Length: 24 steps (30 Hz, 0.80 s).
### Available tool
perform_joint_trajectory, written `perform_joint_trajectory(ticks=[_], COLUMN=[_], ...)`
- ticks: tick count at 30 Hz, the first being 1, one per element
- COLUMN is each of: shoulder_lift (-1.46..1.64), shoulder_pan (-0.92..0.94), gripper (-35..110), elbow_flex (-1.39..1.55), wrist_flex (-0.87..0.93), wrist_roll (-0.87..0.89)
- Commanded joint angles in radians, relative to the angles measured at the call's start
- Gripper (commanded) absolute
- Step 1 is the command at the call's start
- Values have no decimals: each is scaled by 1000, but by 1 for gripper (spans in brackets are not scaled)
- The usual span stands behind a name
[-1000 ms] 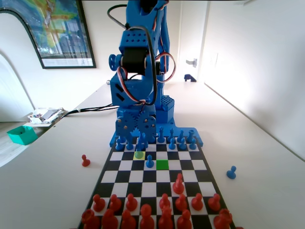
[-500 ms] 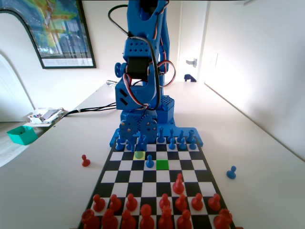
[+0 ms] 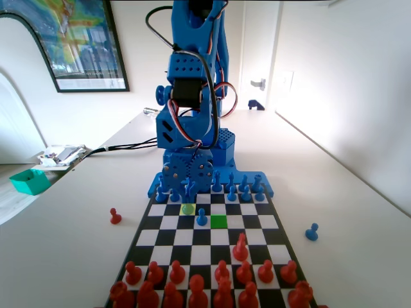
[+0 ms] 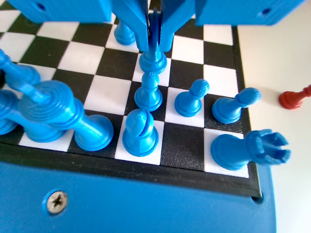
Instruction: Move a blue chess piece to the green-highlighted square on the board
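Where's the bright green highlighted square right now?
In the fixed view, the bright green highlighted square lies third row out from the blue arm, right of the lone blue pawn, a knight's move from the yellow-lime square.

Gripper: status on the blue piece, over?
Gripper low, jaws closed around the blue piece, which stands on the board. Green square empty. Blue pawn beside it, left in fixed view.

In the fixed view the highlighted square (image 3: 219,221) lies on the board (image 3: 275,221) just right of a lone pawn (image 3: 201,218), before the back rows, with a stray piece (image 3: 115,215) left of the board and another (image 3: 311,231) right.
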Motion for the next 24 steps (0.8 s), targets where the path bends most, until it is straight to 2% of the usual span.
perform_joint_trajectory(ticks=[1, 7, 12, 17, 24], shoulder_lift=[28, 31, 32, 32, -23], shoulder_pan=[-3, -31, -75, -137, -230], gripper=[1, 1, 1, 1, 1], elbow_flex=[-69, -239, -321, -356, -368], wrist_flex=[109, 337, 445, 485, 439], wrist_roll=[-2, 37, 81, 160, 282])
